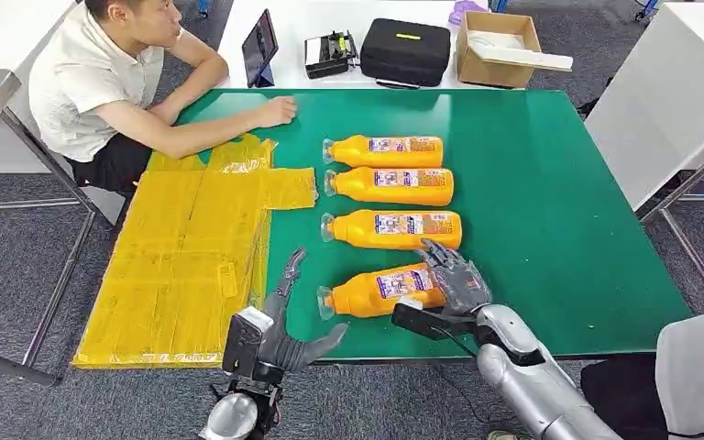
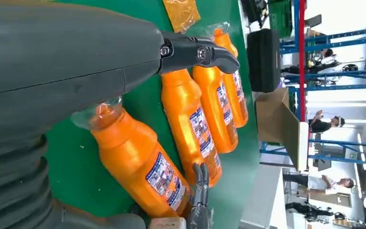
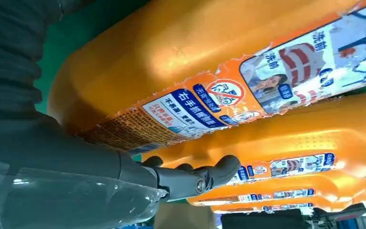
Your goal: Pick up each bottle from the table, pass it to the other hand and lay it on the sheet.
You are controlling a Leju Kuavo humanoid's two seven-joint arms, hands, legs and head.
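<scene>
now the nearest bottle (image 1: 380, 290) is seen lying on its side on the green table (image 1: 550, 211), cap toward the yellow sheet (image 1: 192, 247), at the front of a row of four. its base end is covered by the right hand (image 1: 454, 275), whose fingers are laid over the top of the bottle; in the right wrist view the bottle (image 3: 181, 71) is pressed close against the palm and the fingers are stretched out toward the next bottle. whether it is truly gripped or merely touched cannot be told.

three more bottles (image 1: 394, 190) are laid side by side farther back, apart from both hands, all with caps pointing toward the sheet.

the left hand (image 1: 284, 325) is held at the table's near edge, between the sheet and the nearest bottle's cap, fingers spread and holding nothing; one finger is pointed up over the table, the thumb is stretched toward the bottle without touching it. in the left wrist view the bottle (image 2: 138, 162) is seen just past the thumb (image 2: 200, 52).

a person (image 1: 110, 82) is seated at the far left corner, a forearm resting on the table by the sheet.
</scene>
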